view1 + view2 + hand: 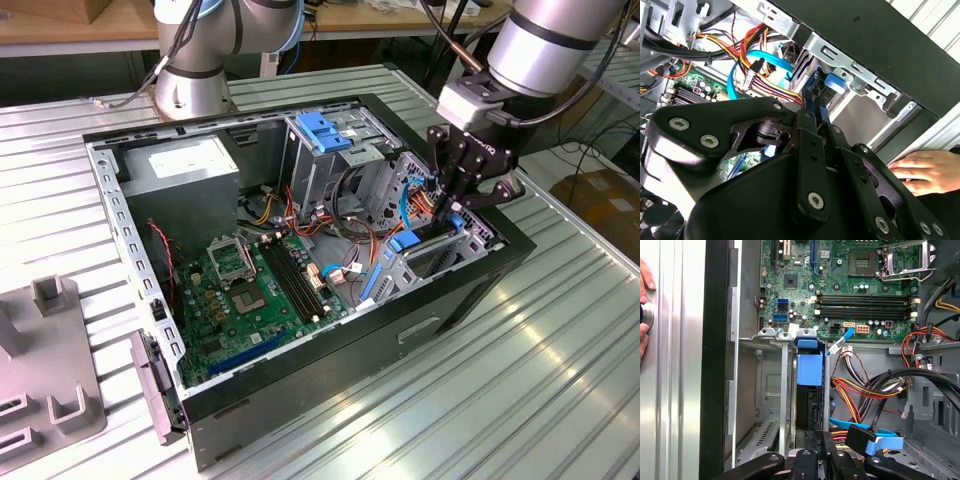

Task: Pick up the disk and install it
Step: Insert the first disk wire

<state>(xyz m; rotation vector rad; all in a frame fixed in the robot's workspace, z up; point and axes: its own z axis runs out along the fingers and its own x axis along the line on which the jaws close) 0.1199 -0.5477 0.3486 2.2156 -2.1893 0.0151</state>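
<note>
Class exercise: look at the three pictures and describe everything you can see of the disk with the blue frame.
The disk stands on edge in a metal bay of the open computer case. Its bright blue plastic frame shows best; the dark body below is mostly hidden. The black hand sits right above it, closed on its upper edge. Coloured cables run beside it.
</note>
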